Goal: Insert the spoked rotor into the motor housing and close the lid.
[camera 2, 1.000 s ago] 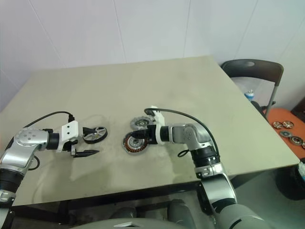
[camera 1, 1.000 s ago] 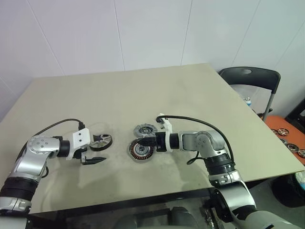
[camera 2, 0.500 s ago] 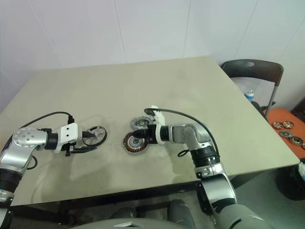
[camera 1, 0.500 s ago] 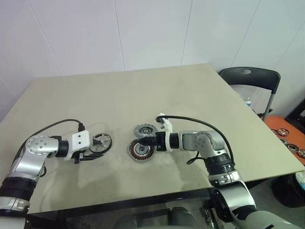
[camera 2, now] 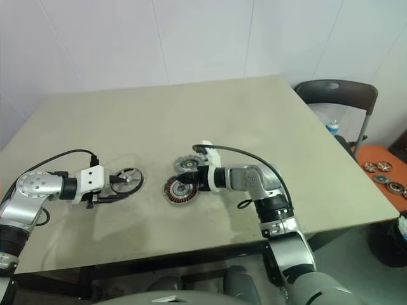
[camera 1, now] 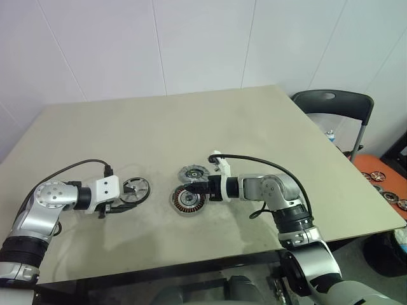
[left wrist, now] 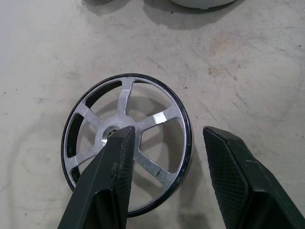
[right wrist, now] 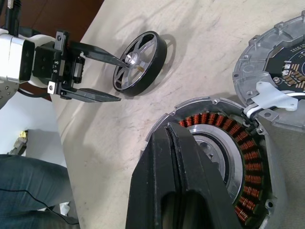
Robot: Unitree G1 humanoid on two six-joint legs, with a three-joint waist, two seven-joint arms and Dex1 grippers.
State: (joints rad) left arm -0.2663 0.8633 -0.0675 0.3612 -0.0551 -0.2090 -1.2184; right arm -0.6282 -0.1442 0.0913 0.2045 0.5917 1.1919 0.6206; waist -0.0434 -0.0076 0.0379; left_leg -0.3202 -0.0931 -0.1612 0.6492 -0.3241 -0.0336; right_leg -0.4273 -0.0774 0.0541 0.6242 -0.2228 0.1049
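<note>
The spoked rotor (left wrist: 143, 78), a dark ring with silvery spokes, stands tilted on its edge on the table's left side (camera 1: 136, 189). My left gripper (left wrist: 167, 131) is closing on it, one finger at the hub and the other outside the rim. The motor housing (right wrist: 248, 157), with its ring of copper windings, lies at mid-table (camera 1: 184, 202). My right gripper (right wrist: 170, 128) is shut, its tips resting over the housing's silver centre. The lid (right wrist: 281, 52), a grey disc, lies just behind the housing (camera 1: 193, 171), touching its rim.
The beige table (camera 1: 191, 127) has bare room behind and in front of the parts. A dark chair (camera 1: 334, 105) stands off its right edge. Beyond it, an orange surface (camera 1: 381, 178) holds several wheels. A person's jeans (right wrist: 28, 191) show past the table's near edge.
My left gripper's fingers have come in from wide open and are closing on the rotor, which has tipped up onto its edge. The right arm, housing and lid have not moved.
</note>
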